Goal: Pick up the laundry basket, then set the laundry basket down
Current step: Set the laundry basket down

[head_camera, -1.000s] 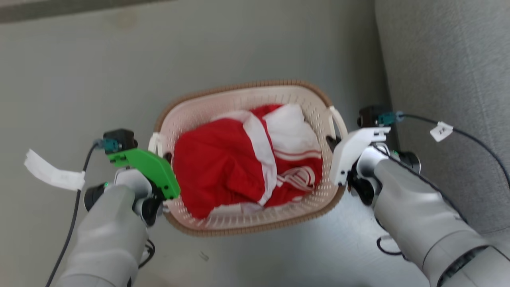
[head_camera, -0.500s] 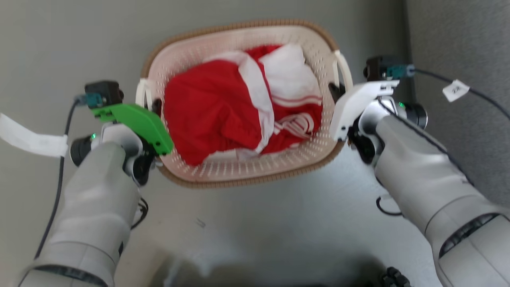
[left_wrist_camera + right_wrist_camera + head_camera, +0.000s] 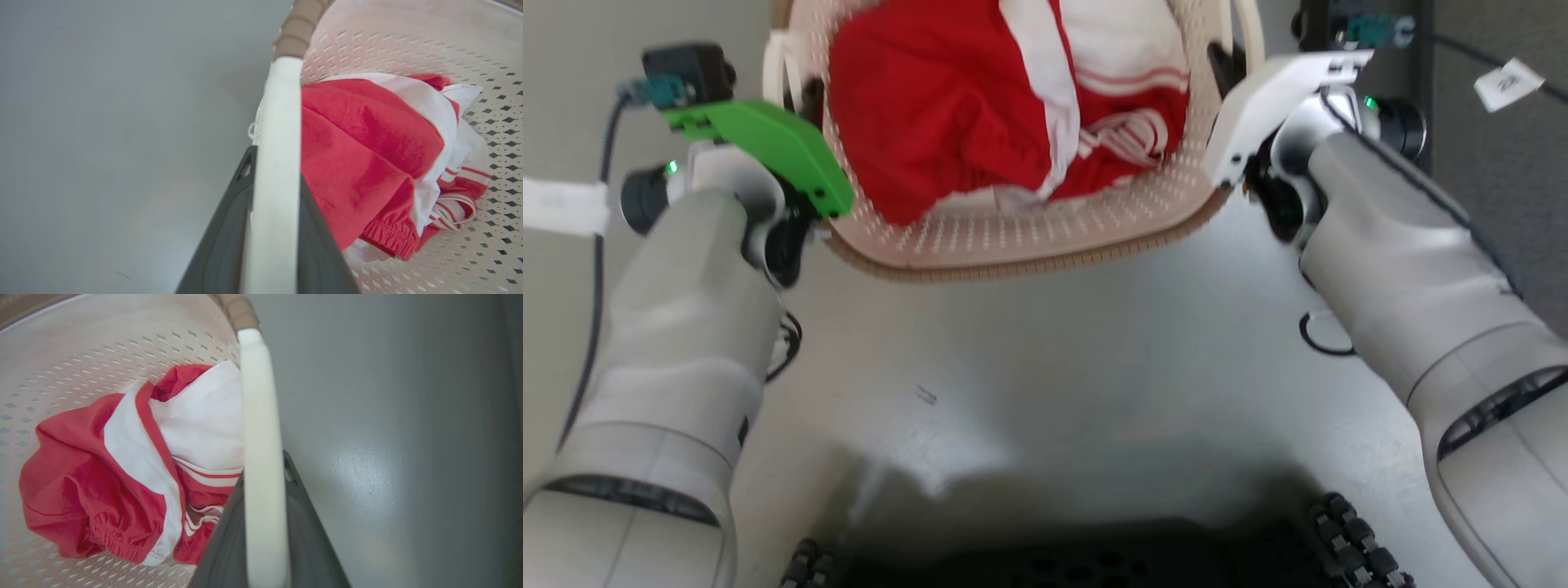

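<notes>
One laundry basket (image 3: 1013,245) sits between the robot's two arms, cream-white and perforated, with a brown woven-look rim. Whether it rests on the grey floor (image 3: 1054,367) or hangs just clear of it, I cannot tell.

The basket has two white loop handles, one at each short end. The left gripper (image 3: 810,91) is at the basket's left end. In the left wrist view, the left gripper (image 3: 273,167) has its two dark fingers pressed against either side of the left handle (image 3: 278,122), closed down to the width of that strip. The right gripper (image 3: 1223,64) is at the basket's right end. In the right wrist view, the right gripper (image 3: 263,469) clamps the right handle (image 3: 257,396) in the same way, one dark finger on each side and touching it.

Inside the basket lies one crumpled bundle of red and white cloth (image 3: 947,106). It has thin stripes and a gathered elastic hem, and I cannot make out how many garments it holds.

A green cover (image 3: 768,151) sits on the wrist just left of the basket, and a white cover (image 3: 1274,98) sits on the wrist just right of it. There are two paper tags, each on a cable. The white tag (image 3: 560,204) well to the basket's left shows no writing I can see. The smaller tag (image 3: 1507,82) well to the basket's right carries dark marks too blurred to read.

On the near side of the basket, the robot's dark base (image 3: 1094,563) shows ribbed rollers at its corners.
</notes>
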